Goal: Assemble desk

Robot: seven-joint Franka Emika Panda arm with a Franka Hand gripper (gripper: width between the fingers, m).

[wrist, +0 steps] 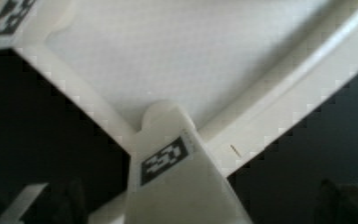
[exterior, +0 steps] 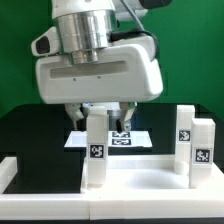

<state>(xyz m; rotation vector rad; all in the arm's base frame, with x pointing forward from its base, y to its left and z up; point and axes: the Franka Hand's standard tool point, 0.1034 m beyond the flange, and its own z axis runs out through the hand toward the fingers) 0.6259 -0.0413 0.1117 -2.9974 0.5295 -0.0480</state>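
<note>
The desk's white rimmed tabletop (exterior: 130,195) lies flat at the front of the black table; it also fills the upper middle of the wrist view (wrist: 176,50). One white square leg (exterior: 97,150) with a black-and-white tag stands upright at its near corner. My gripper (exterior: 103,118) hangs right over this leg, with the fingers on either side of its top. In the wrist view the leg (wrist: 167,150) runs up between my dark fingers (wrist: 25,203), with a gap on each side, so the gripper (wrist: 190,208) looks open. Two more tagged legs (exterior: 186,130) (exterior: 203,148) stand upright at the exterior view's right.
The marker board (exterior: 125,138) lies flat on the black table behind the leg. A long white rail (exterior: 10,170) edges the table at the exterior view's left. A green backdrop stands behind.
</note>
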